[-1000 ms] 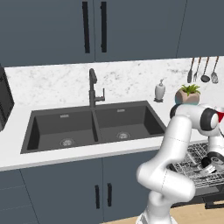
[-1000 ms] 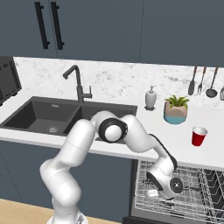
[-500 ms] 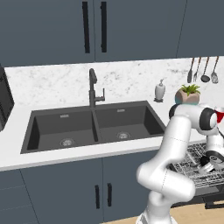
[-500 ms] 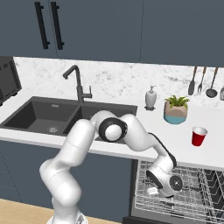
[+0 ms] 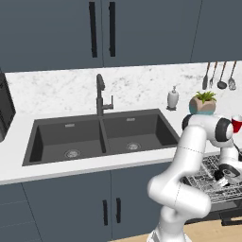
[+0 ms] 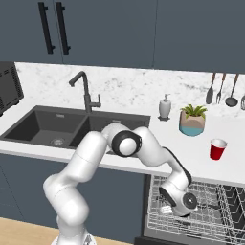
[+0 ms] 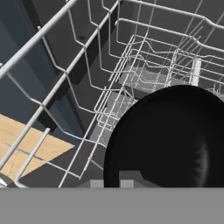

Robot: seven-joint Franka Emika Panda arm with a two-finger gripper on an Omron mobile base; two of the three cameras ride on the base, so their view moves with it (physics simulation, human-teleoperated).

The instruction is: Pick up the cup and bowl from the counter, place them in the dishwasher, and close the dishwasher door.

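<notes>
My gripper (image 7: 116, 181) is shut on the rim of the black bowl (image 7: 175, 140), which hangs low inside the silver wire rack (image 7: 109, 65) of the dishwasher. From the right base view the hand (image 6: 181, 206) is down in the rack (image 6: 215, 217), below the counter (image 6: 191, 149) edge. The red cup (image 6: 217, 149) stands upright on the counter, right of the plant pot; the right base view shows it whole. The dishwasher door (image 5: 231, 216) lies open under the pulled-out rack (image 5: 205, 182).
A teal-and-beige plant pot (image 6: 192, 120) and a soap dispenser (image 6: 165, 107) stand at the back of the counter. The dark double sink (image 6: 67, 127) with its black tap lies to the left. Utensils (image 6: 220, 88) hang on the wall. Rack wires close in around the hand.
</notes>
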